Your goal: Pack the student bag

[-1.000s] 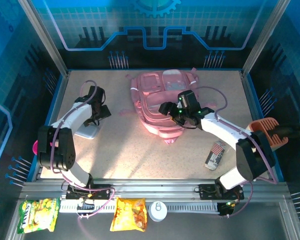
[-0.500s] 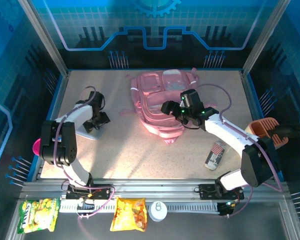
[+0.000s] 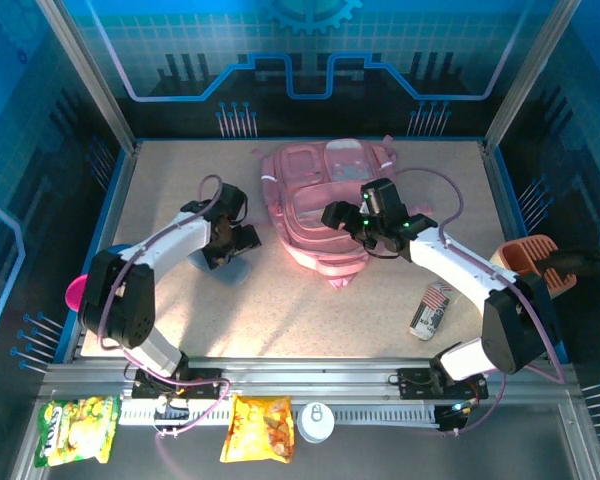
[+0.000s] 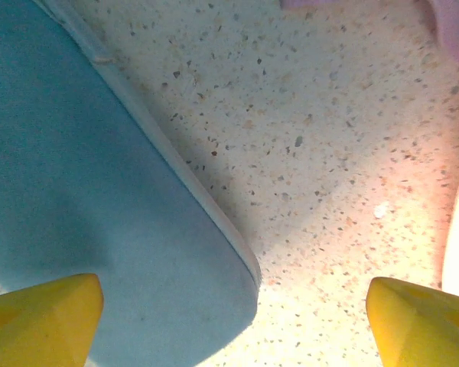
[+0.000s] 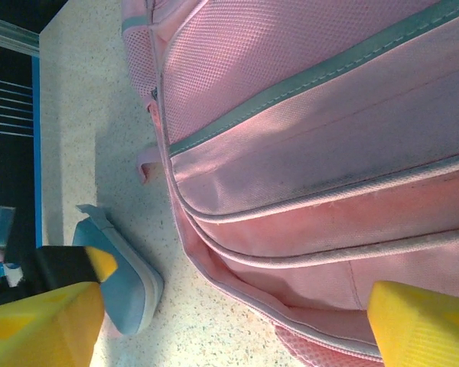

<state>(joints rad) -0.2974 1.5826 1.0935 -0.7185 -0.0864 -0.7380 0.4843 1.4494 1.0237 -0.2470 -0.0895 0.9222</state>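
Plainly, we are at the fetching stage of packing. From the top external camera, the student bag (image 3: 310,185) lies flat toward the far middle of the table (image 3: 310,305). We see no open mouth on it, and nothing looks loaded yet. The left gripper (image 3: 232,246) hangs low over a blue flat item (image 3: 230,271) just left of the bag, while the right gripper (image 3: 340,224) sits above the bag's near right part. A striped packet (image 3: 432,308) lies well apart by the right arm. On the left wrist view, the yellow fingertips (image 4: 38,317) stand spread to the lower corners with nothing clasped between them. The blue item's pale-rimmed end lies under the gap, nearer one finger, with bare speckled table under the other and a sliver of pink at the right edge. On the right wrist view, that gripper's fingers are likewise spread wide and empty, poised over the bag's pink fabric, seams and zip lines. The blue item and the left arm's tip show beyond the bag's edge. We judge the next move to be two-fold: the left jaws need to centre across the item's narrow width and close on it, and the right must find a zip pull and open the bag — a soft, floppy thing that may drag rather than open.
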